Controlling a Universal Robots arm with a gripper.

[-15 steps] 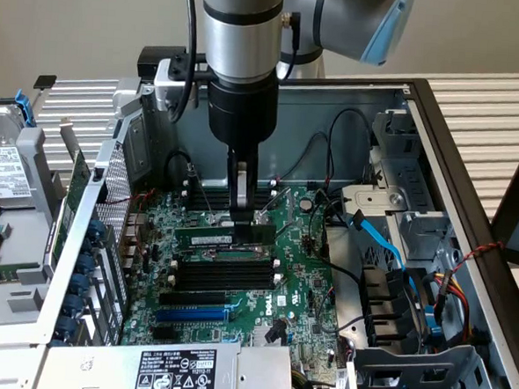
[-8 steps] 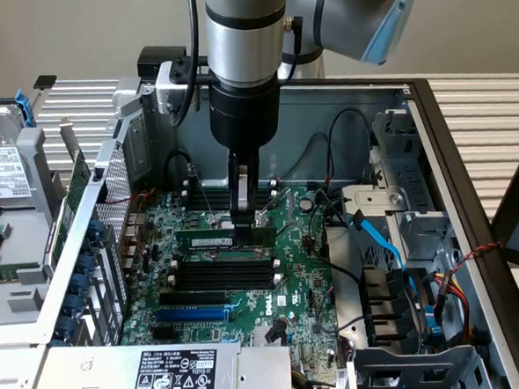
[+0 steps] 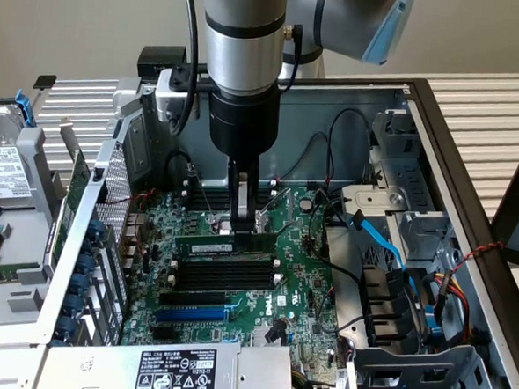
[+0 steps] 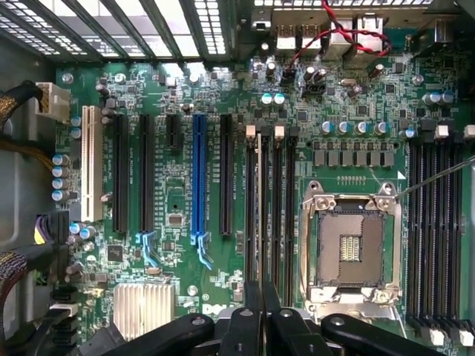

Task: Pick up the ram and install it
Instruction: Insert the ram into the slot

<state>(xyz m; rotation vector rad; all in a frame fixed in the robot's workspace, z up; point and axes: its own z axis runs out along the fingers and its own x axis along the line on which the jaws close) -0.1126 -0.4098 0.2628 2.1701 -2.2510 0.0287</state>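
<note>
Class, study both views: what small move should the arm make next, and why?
Probably a gentle press straight down. The gripper holds the ram upright by its top edge, lined up along the black memory slots, yet it seems to stand high, not fully seated.

The case [image 3: 443, 146] lay open on top, so the way down to the motherboard [image 3: 302, 254] at frame centre was free. There the gripper [image 3: 242, 227], clamped on the ram [image 3: 212, 243], took up the room over the black memory slots [image 3: 224, 276]. Toward the exterior view's right, black cables [image 3: 333, 128] and a blue cable [image 3: 382, 241] crowded the drive cage [image 3: 408, 212]. The power supply [image 3: 178, 370] blocked the lower centre. The perforated rear wall [image 3: 108, 194] closed off the left.
</note>
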